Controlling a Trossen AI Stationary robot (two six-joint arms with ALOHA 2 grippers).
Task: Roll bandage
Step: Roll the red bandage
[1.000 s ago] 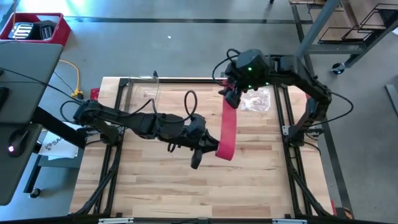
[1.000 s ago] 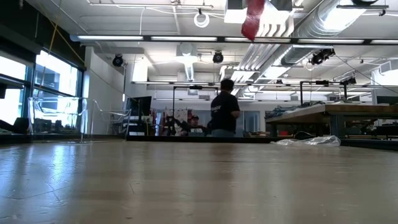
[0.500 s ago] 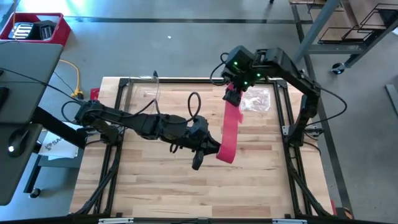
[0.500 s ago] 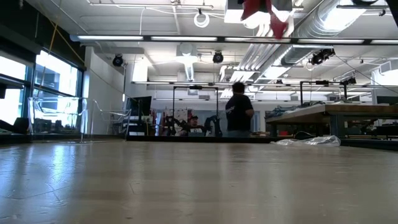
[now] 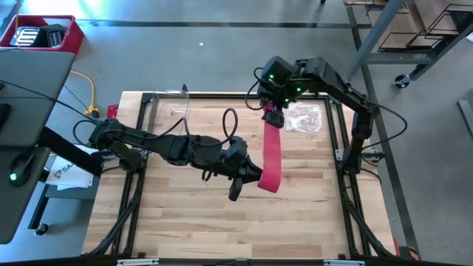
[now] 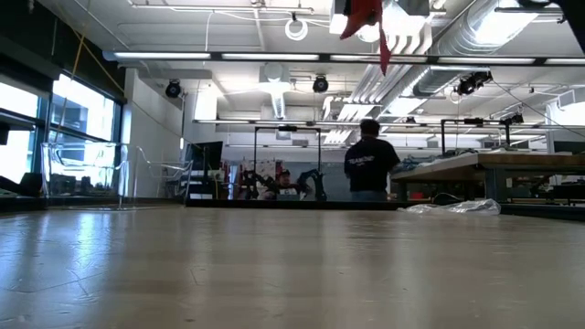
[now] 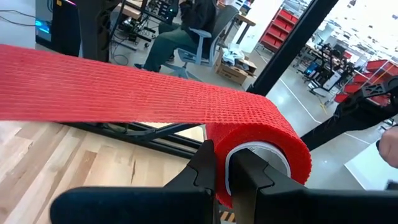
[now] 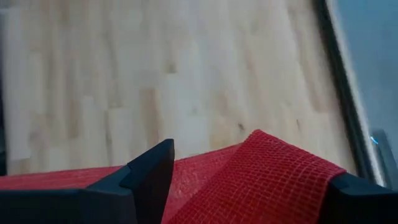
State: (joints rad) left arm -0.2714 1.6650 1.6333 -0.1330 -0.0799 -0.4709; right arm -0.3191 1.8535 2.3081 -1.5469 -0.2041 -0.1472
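**Q:** Bandage first: where is it?

**A:** The bandage (image 5: 271, 154) is a bright red strip stretched in the air above the wooden table (image 5: 177, 222), running between the two grippers. One end is wound into a small roll at the left gripper (image 5: 247, 177); the other end is up at the right gripper (image 5: 270, 113).

**Q:** What are the left fingers doing?

**A:** In the left wrist view, the two dark fingers (image 7: 205, 167) are pinched together on the edge of the roll, red mesh curving over a pale core just past their tips.

**Q:** And the right fingers?

**A:** They stand wide apart. In the right wrist view, the strip's end (image 8: 261, 177) lies draped between them, bunched against one finger (image 8: 149, 171).

**Q:** Anything else nearby?

**A:** A crinkled clear plastic bag (image 5: 304, 118) lies on the table just beside the right gripper. A person (image 6: 370, 168) stands in the room beyond.
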